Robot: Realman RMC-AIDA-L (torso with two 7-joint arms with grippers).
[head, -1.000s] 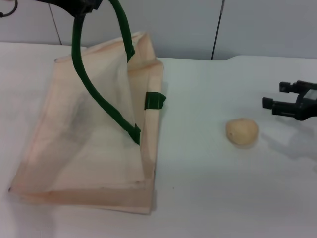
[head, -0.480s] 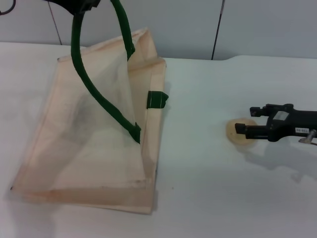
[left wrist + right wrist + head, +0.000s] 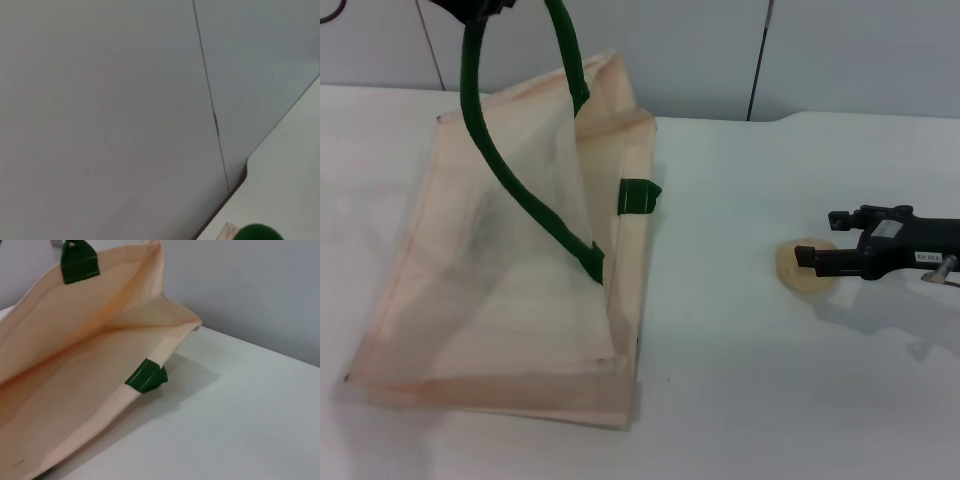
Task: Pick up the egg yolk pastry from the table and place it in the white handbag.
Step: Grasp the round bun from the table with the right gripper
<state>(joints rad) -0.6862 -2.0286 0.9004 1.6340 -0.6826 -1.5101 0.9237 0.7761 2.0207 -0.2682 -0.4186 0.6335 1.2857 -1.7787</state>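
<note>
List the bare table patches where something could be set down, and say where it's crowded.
Bare: table between white handbag and egg yolk pastry, plus the front strip. Crowded: around the pastry, where the right end effector is, and the bag's area.

Head camera looked down on the table (image 3: pixel 740 400). Left wrist camera faced the wall (image 3: pixel 100 100). Right wrist camera, close, shared the white handbag (image 3: pixel 75 365) with head view.

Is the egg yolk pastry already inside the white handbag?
No, in the head view the egg yolk pastry lies on the table, apart from the white handbag.
</note>
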